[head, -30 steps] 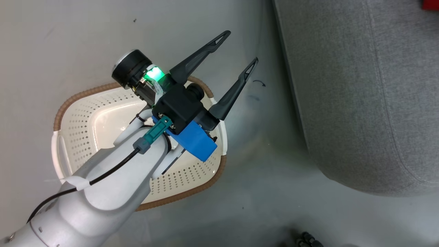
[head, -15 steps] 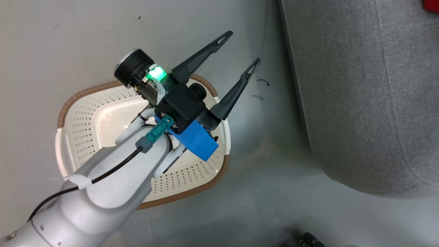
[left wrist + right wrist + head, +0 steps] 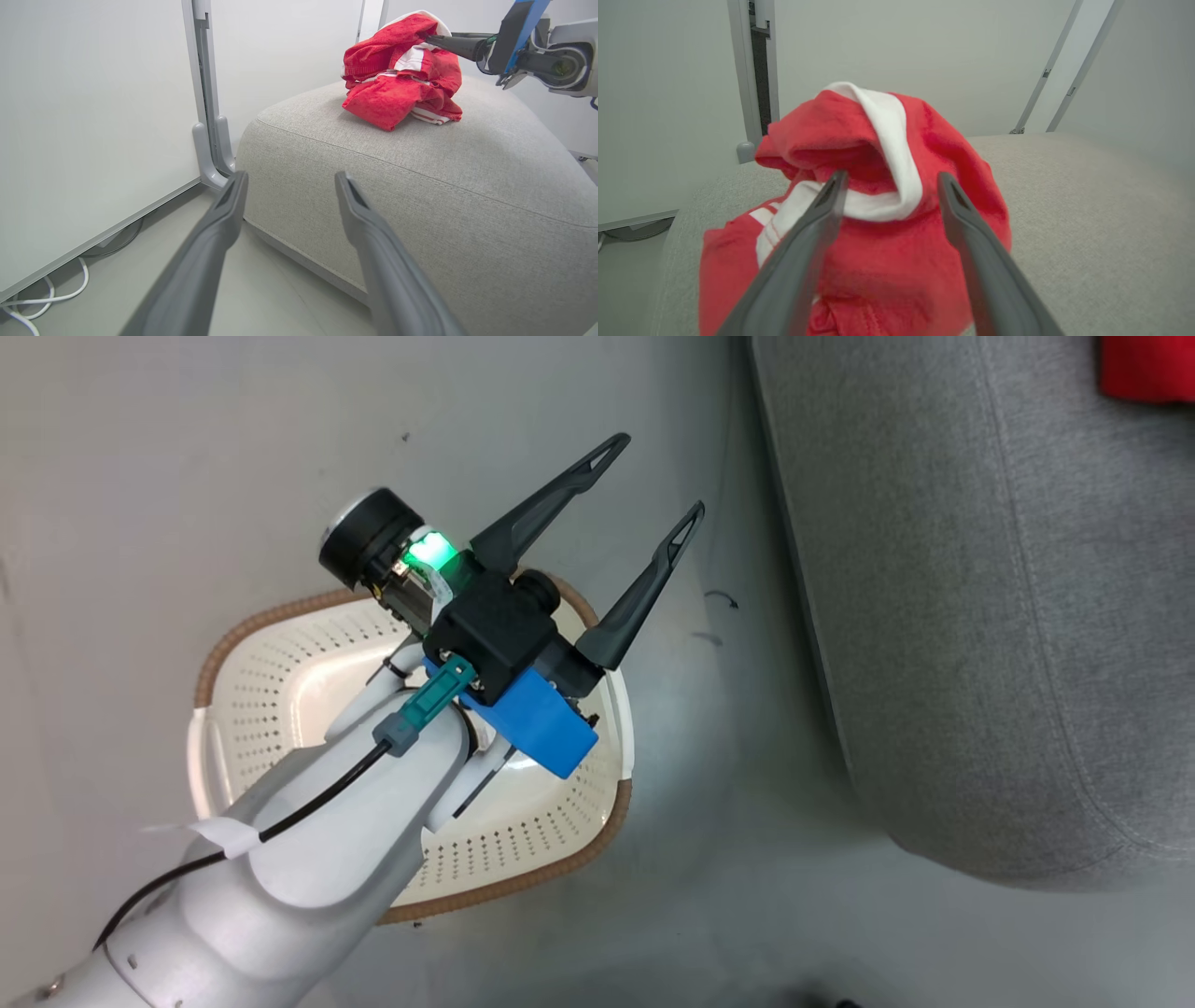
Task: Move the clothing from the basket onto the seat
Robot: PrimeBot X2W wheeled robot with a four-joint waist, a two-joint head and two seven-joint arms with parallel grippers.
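The cream basket [image 3: 271, 709] stands on the floor with no clothing showing in its visible part; my left forearm covers its middle. Above its right rim my left gripper [image 3: 653, 478] [image 3: 289, 179] is open and holds nothing, fingers aimed toward the grey seat [image 3: 980, 616] [image 3: 444, 163]. A crumpled heap of red clothing [image 3: 402, 70] [image 3: 887, 261] [image 3: 1146, 369] with white stripes lies on the seat's far part. My right gripper [image 3: 891, 179] [image 3: 439, 41] is open, its fingers on either side of the heap's top, one tip touching the fabric.
White wall panels with a grey metal post [image 3: 205, 93] stand behind the seat's corner. A white cable [image 3: 46, 298] lies on the floor under the panel. Grey floor [image 3: 728, 896] runs between basket and seat.
The head camera has shifted, so the basket sits further right in the picture and more of the red clothing shows at the top right. The left gripper stays open over the basket.
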